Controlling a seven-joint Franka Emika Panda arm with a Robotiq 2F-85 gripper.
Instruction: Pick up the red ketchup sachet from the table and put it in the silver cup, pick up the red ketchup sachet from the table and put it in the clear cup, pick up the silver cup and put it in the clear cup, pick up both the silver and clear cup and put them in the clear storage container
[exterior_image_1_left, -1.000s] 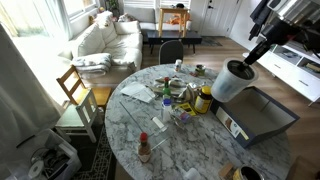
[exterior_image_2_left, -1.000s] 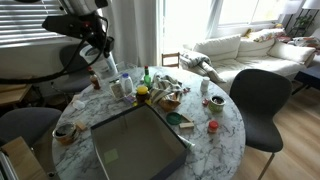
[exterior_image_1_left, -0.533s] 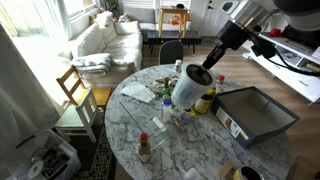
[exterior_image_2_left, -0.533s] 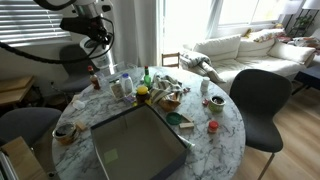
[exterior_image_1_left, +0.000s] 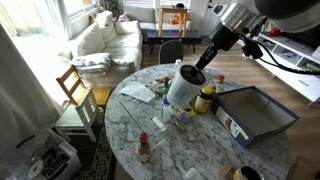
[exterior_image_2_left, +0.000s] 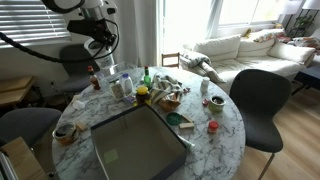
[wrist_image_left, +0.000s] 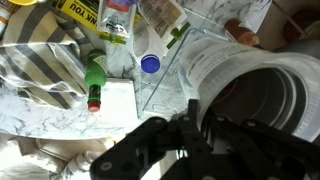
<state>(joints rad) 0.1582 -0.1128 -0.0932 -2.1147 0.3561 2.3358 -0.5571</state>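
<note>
- A round, grey-veined white marble table (exterior_image_1_left: 185, 155) carries everything.
- A large shallow rectangular dark grey storage container (exterior_image_1_left: 262, 110) sits at 3 o'clock.
- A small red-capped sauce bottle (exterior_image_1_left: 144, 148) stands at 8 o'clock.
- A yellow-lidded jar (exterior_image_1_left: 204, 100) stands toward 12 o'clock, among clutter too small to tell apart.

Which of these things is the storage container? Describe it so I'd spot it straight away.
Find the round marble table. Near one edge, just past the yellow-lidded jar, lies the dark storage container. It is the only large, shallow rectangular bin there, greyish, with a white label on one long side.
</note>
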